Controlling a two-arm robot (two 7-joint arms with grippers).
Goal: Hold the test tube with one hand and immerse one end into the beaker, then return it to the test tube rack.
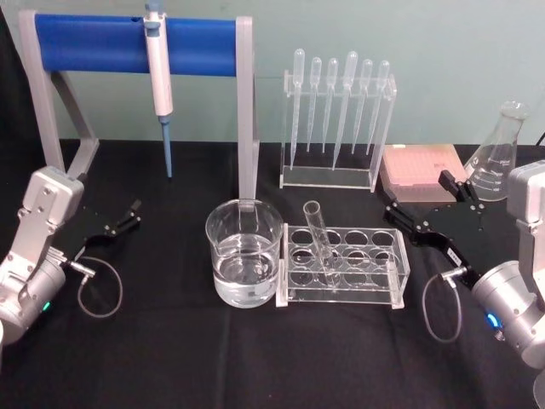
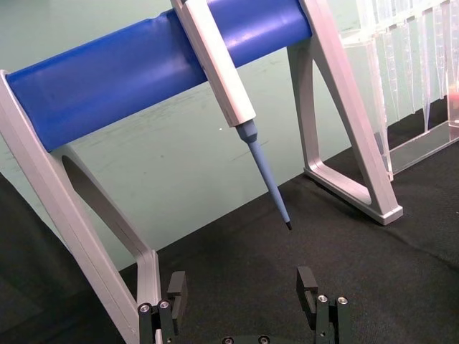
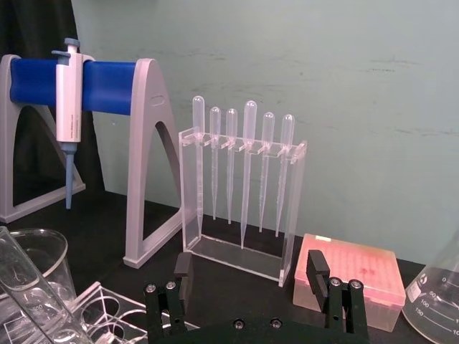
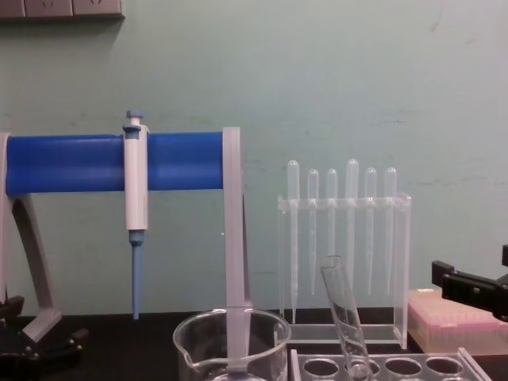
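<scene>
- The test tube [image 1: 319, 240] leaned in the clear rack [image 1: 343, 266] near the middle of the bench [image 1: 170, 358], its rim tilted toward the beaker [image 1: 244, 252], which stood just beside the rack's left end and held some water.
- The right gripper [image 1: 430, 215] hovered by the bench's right edge, fingers spread, grasping nothing.
- The left gripper [image 1: 128, 216] sat near the left edge, likewise released.

test tube [image 3: 32, 297]: lower end ran off the right wrist view's edge, below and beside the right gripper [image 3: 251, 281].
beaker [image 4: 231, 347]: base cut by the chest view's bottom edge.
flask [image 3: 437, 301]: mostly outside the right wrist view.
</scene>
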